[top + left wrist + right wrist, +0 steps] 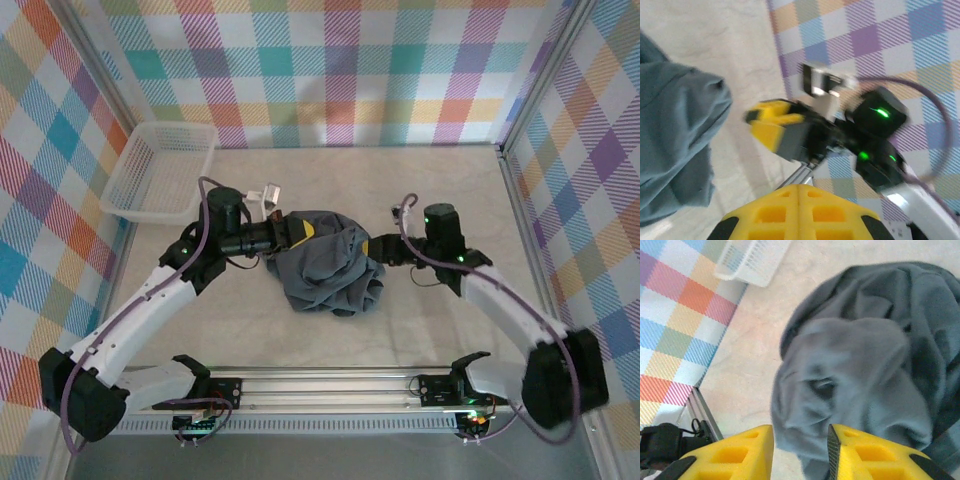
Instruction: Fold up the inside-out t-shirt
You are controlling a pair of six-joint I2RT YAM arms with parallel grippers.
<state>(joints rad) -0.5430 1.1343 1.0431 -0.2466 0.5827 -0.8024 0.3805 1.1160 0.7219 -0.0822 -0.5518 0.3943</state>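
Blue-grey and wrinkly, the shirt (pixel 330 268) lies bunched on the desk (pixel 440 190) between your grippers. Expect it light and limp. The left gripper (pixel 799 192) has its jaws together, the right gripper (pixel 800 435) apart beside the cloth. Take a hem edge.

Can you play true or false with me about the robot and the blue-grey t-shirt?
1. The t-shirt is folded flat and neat. False: it lies in a crumpled heap.
2. The white basket sits near the table's far left corner. True.
3. The t-shirt is inside the basket. False: it lies on the table, between the two arms.
4. The right pincer has its fingers apart. True.
5. The left pincer is wide open. False: its yellow fingers are pressed together.
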